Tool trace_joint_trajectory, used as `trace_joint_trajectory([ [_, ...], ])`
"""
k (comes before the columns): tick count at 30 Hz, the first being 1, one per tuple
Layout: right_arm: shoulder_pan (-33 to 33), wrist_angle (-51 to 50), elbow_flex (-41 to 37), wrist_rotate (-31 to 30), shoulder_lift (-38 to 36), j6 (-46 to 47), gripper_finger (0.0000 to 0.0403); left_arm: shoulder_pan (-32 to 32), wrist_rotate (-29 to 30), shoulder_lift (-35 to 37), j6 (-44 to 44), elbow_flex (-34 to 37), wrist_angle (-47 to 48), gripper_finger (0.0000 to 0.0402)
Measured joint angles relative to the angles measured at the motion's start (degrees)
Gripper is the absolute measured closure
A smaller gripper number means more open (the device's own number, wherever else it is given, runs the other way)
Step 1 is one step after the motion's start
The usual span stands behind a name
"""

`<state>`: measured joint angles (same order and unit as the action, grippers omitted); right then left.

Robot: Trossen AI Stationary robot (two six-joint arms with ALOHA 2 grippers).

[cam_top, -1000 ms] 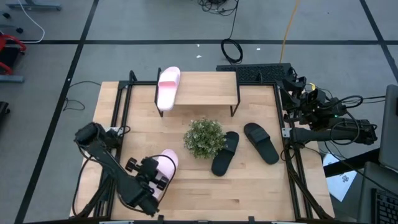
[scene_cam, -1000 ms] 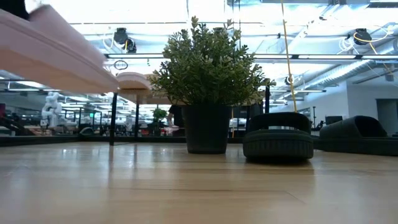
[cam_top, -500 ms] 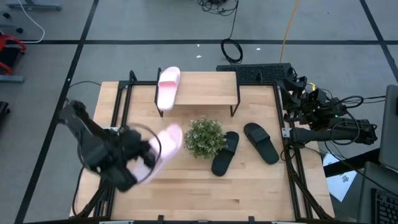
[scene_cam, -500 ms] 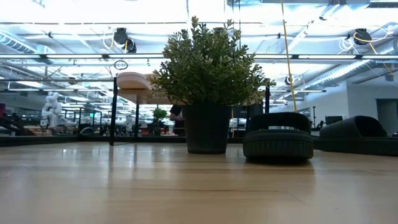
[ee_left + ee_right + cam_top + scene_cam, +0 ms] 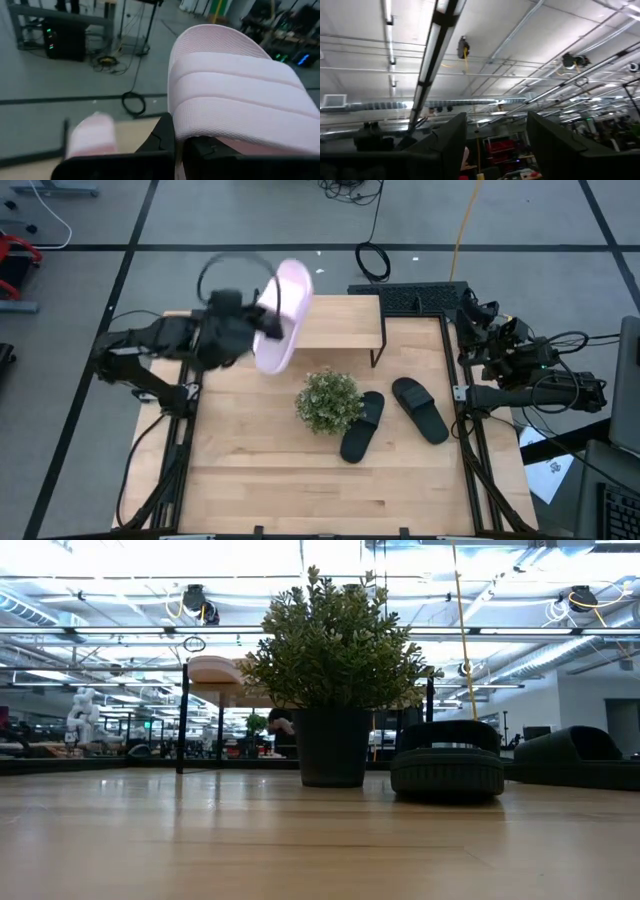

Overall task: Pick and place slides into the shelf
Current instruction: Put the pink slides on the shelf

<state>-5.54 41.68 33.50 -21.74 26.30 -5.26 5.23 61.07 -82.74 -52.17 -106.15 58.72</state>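
Nearest the front edge of the table (image 5: 300, 490), the bare wood where the left arm crouched over a pink slide 1 second ago is now vacant. Half a second ago that slide was off the table and swinging past the plant (image 5: 328, 401); now it is higher and farther back.

In the middle band, the plant stands just beside the 2 black slides. The nearer black slide (image 5: 361, 426) lies touching or almost touching the plant's foliage, the other black slide (image 5: 420, 409) a little to its right. Neither has moved over the last second. From table height, the nearer black slide (image 5: 447, 772) sits just right of the plant pot (image 5: 330, 746).

Farther back, the left claw (image 5: 262, 323) is clenched on the carried pink slide (image 5: 282, 314), holding it in the air over the left end of the shelf (image 5: 335, 322). The left wrist view shows the dark fingers (image 5: 165, 137) pinching the carried slide's edge beneath the broad strap, with the placed pink slide (image 5: 91, 135) below on the shelf. Seen from above, that first slide is hidden under the carried one.

So the lift and carry look done; I judge that what remains for this slide is setting it beside its partner, then fetching both black ones.

At the far right edge, the right claw (image 5: 478, 315) waits off the table with fingers parted, grasping nothing.
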Motion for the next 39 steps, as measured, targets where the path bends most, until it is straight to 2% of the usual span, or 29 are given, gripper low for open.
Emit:
trace_joint_trajectory([
  [2, 0.0, 0.18, 0.0, -2.14, 0.0, -0.34, 0.0206, -3.96, -3.25, -1.31, 5.72, -0.18, -7.45, 0.0402],
  [4, 0.0, 0.23, 0.0, -2.57, 0.0, -0.64, 0.0206, -6.89, -5.43, -3.23, 7.25, -0.07, -9.72, 0.0402],
  [14, 0.0, 0.58, 0.0, -4.08, 0.0, -4.68, 0.0206, -15.27, -9.91, -13.4, -0.7, 0.06, -12.36, 0.0402],
  [22, 0.01, 0.55, 0.0, -4.48, 0.02, -9.43, 0.0206, -18.32, -7.62, -17.52, -2.36, 0.0, -10.97, 0.0402],
  [30, 0.02, 0.22, 0.0, -5.87, 0.02, -14.71, 0.0206, -19.54, -5.96, -19.9, -6.49, -0.02, -4.33, 0.0401],
  [39, 0.02, 0.51, 0.0, -7.08, 0.0, -18.06, 0.0206, -20.67, -6.54, -22.96, -8.41, 0.02, -1.26, 0.0401],
])
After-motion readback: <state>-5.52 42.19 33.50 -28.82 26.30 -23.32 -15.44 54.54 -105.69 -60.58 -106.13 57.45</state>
